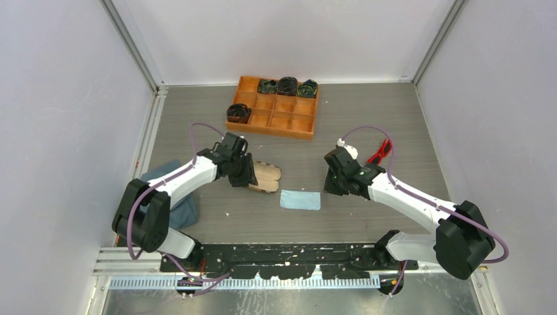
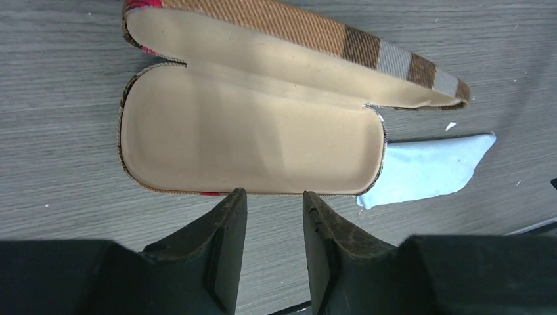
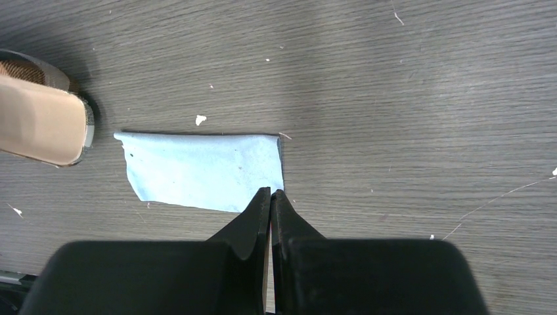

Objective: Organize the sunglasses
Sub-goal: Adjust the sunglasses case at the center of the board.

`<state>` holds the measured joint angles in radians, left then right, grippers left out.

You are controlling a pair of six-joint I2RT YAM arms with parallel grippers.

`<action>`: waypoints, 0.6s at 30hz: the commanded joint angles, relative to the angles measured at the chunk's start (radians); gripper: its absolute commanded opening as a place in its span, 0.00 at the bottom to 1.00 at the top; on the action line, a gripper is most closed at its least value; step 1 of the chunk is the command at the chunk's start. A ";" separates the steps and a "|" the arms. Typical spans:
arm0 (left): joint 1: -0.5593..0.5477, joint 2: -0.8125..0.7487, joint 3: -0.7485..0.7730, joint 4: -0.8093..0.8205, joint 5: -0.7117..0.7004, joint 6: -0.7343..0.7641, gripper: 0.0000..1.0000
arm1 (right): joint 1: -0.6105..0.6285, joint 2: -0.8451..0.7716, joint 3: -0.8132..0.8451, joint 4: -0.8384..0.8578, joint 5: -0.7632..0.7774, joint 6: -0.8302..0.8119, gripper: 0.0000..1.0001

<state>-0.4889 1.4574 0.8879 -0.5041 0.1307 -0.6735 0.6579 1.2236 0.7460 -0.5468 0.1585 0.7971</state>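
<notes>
Surface (image 1: 368, 125): a bare stretch is being left between case and sunglasses. Plaid case (image 2: 249, 141) is being kept open, lining upward, probably for loading. Left tool (image 2: 272, 209) is being held released at its near rim. Blue cloth (image 3: 197, 170) is being overhung at one corner by right tool (image 3: 270, 197), clenched and empty. Red sunglasses (image 1: 381, 152) are being left behind the right arm, well apart from the case.

text: none readable | labels: none | brands: none | numbers: none | signs: none
</notes>
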 commanded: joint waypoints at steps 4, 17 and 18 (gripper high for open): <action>-0.003 0.030 -0.036 0.060 0.023 0.005 0.38 | -0.004 -0.019 0.017 0.021 0.012 0.012 0.07; -0.003 0.095 -0.018 0.070 0.024 0.009 0.36 | -0.004 -0.030 0.016 0.015 0.015 0.010 0.07; -0.003 0.090 -0.015 0.064 0.023 0.009 0.36 | -0.004 -0.029 0.016 0.016 0.014 0.010 0.07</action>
<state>-0.4889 1.5539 0.8539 -0.4454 0.1452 -0.6731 0.6579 1.2232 0.7460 -0.5465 0.1585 0.7975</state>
